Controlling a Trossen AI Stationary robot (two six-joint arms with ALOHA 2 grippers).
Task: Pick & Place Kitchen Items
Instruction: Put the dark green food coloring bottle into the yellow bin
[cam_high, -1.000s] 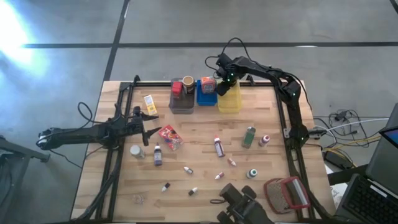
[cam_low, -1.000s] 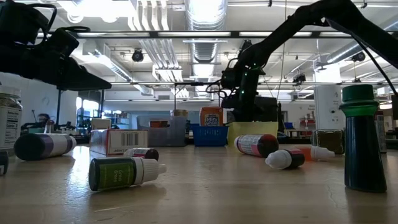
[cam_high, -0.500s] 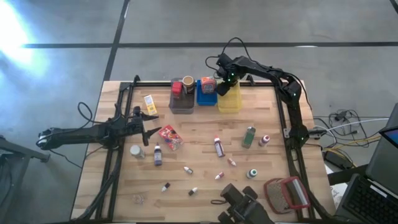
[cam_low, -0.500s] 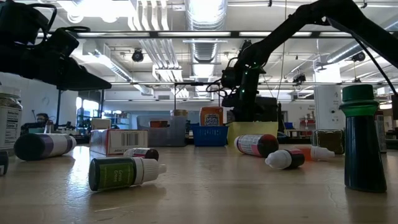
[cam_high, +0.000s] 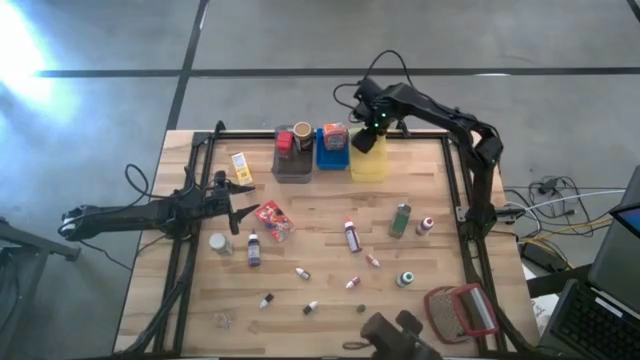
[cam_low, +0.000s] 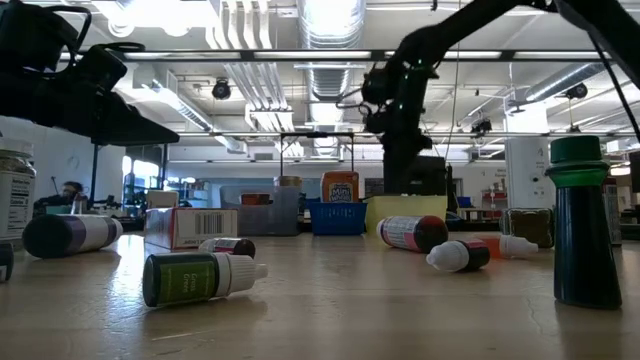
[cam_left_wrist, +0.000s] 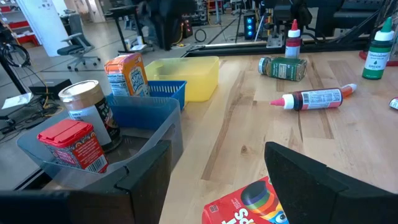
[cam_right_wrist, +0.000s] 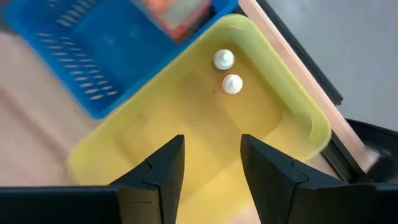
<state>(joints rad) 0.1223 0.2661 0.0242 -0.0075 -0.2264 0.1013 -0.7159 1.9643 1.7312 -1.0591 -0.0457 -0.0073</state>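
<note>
The right pincer (cam_high: 366, 141) hangs above the yellow bin (cam_high: 368, 160) at the far edge of the counter (cam_high: 320, 215). Its fingers (cam_right_wrist: 163, 167) stand apart with nothing between them. Directly below it, inside the bin, two small white-capped bottles (cam_right_wrist: 227, 71) stand close together near one corner, caps up toward the pincer, long axes upright.

Beside the yellow bin sits the blue bin (cam_high: 331, 155), holding an orange box (cam_high: 334, 135) standing on end. Next along is the grey bin (cam_high: 291, 160) with a red-lidded jar (cam_left_wrist: 74, 144) and a brown jar (cam_left_wrist: 87, 107), both upright.

The left pincer (cam_high: 243, 201) waits low over the counter's left side, jaws parted and empty. Just ahead of it lies the red packet (cam_high: 276, 220), flat. A yellow box (cam_high: 241, 166) stands nearby.

Well away from the right pincer, toward the near side of the counter, a red-labelled bottle (cam_high: 352, 235) lies on its side, long axis running near to far. The green bottle (cam_high: 401, 219) lies close to it, likewise on its side.
</note>
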